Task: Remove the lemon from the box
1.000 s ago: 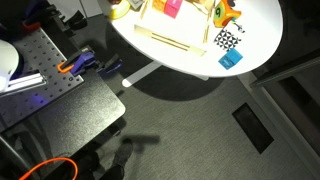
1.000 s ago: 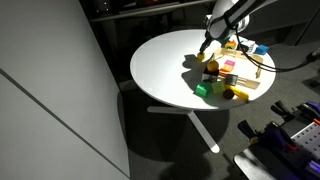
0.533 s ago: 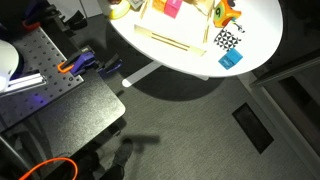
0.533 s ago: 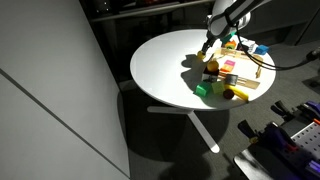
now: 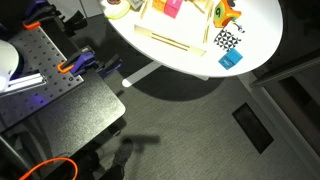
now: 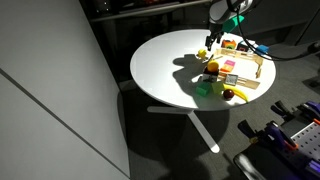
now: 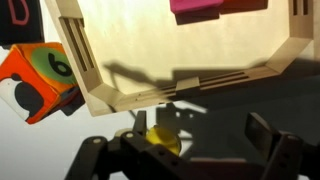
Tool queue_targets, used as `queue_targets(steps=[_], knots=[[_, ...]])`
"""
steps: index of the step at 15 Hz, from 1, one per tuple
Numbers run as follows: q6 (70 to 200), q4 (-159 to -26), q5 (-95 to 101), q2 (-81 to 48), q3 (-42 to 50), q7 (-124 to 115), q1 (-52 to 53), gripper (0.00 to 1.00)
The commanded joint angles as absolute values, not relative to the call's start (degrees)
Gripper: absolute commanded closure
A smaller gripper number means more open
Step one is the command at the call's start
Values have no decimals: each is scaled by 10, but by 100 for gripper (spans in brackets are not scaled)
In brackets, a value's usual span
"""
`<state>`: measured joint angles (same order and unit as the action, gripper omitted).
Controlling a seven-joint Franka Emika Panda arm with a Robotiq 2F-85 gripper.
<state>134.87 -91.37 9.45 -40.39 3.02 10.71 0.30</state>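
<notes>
The lemon (image 7: 162, 141) is small, round and yellow. It lies on the white table just outside the corner of the pale wooden box (image 7: 180, 86), low in the wrist view. In an exterior view the lemon (image 6: 202, 53) sits alone on the table to the left of the box (image 6: 246, 82). My gripper (image 7: 200, 130) is open, and the lemon is by its left finger, not clasped. In an exterior view the gripper (image 6: 211, 33) hangs above the lemon.
A pink block (image 7: 215, 5) lies inside the box. An orange numbered toy (image 7: 40, 75) stands by the box's outer wall. A green block (image 6: 202, 89) sits near the round table's (image 6: 165, 65) front. A blue cube (image 5: 231, 59) and a checkered piece (image 5: 227, 40) lie near the table edge.
My gripper was low at the lemon on the table beside the box. It has risen clear, and the lemon stays on the table.
</notes>
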Motion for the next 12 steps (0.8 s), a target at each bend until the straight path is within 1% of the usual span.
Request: queue_targets(steps=[1,8,12], knots=[[1259,-902,103,-377,38,68,13,0],[1064,-854,81,-361,26,37,3,0],[991,-836,66,-351,19,39,0,0]])
